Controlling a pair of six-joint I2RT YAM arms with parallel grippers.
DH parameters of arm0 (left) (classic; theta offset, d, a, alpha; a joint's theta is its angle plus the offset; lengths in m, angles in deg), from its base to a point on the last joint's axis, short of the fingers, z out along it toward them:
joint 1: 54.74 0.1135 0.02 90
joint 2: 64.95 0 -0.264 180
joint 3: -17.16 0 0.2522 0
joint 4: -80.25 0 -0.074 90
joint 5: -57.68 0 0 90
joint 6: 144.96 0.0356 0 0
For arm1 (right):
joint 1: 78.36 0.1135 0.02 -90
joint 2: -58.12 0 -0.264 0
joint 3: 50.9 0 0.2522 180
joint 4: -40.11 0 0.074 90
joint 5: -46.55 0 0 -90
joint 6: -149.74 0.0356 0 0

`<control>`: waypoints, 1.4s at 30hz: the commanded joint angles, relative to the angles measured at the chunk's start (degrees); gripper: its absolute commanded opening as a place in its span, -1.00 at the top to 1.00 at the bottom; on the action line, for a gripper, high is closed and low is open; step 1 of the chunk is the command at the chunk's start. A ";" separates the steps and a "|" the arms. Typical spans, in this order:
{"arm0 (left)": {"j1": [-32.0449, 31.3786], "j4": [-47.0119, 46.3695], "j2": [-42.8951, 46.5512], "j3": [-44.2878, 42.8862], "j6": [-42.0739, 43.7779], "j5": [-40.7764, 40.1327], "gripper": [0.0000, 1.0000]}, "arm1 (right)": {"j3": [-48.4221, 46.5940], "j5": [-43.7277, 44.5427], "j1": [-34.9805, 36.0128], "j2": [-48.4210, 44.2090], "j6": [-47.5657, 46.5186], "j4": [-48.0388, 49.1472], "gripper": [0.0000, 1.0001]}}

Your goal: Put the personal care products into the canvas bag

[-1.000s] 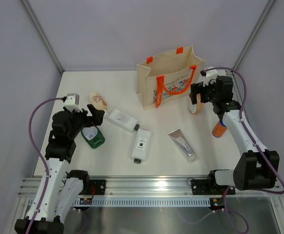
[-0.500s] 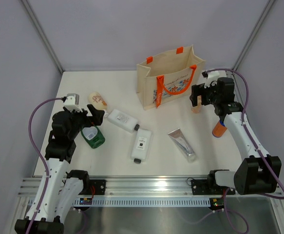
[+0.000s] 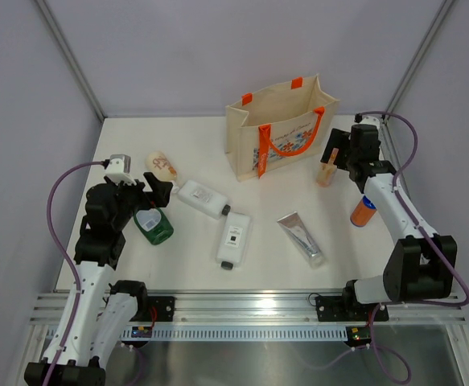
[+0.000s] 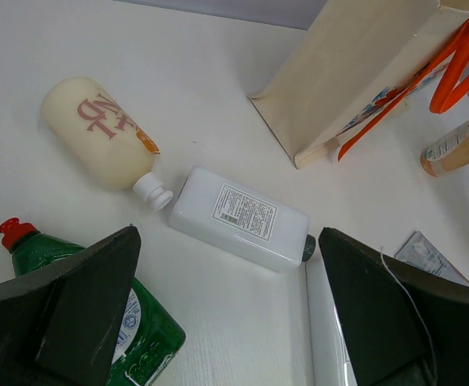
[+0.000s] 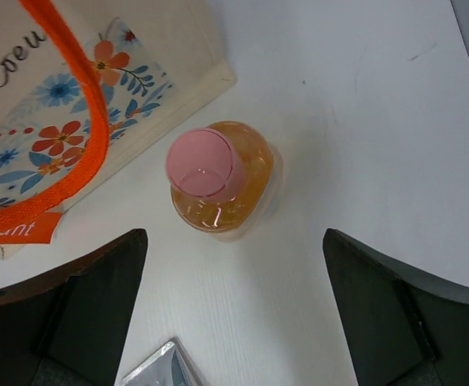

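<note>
The canvas bag (image 3: 276, 129) stands upright at the back, its floral side (image 5: 49, 121) beside my right gripper. The tan pink-capped bottle (image 3: 327, 167) (image 5: 218, 175) stands just right of the bag. My right gripper (image 3: 338, 151) (image 5: 234, 249) hovers open above it, holding nothing. The orange blue-capped bottle (image 3: 363, 211) stands under the right arm. On the table lie the silver tube (image 3: 301, 237), two white bottles (image 3: 203, 198) (image 3: 233, 239), the beige bottle (image 3: 162, 166) (image 4: 97, 133) and the green bottle (image 3: 154, 225) (image 4: 129, 338). My left gripper (image 3: 162, 191) (image 4: 228, 233) hangs open over the green bottle.
Grey walls close the table at the back and sides. The metal rail (image 3: 250, 305) with both arm bases runs along the near edge. The bag's orange handles (image 3: 286, 141) hang over its front.
The right gripper has drawn back to the right, uncovering the pink-capped bottle, which still stands in place. The left arm has not moved.
</note>
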 commanded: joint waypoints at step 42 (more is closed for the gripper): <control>-0.12 -1.76 -0.37 -1.71 1.46 0.25 -0.98 | -44.80 -33.76 2.78 9.05 -12.87 -0.32 1.00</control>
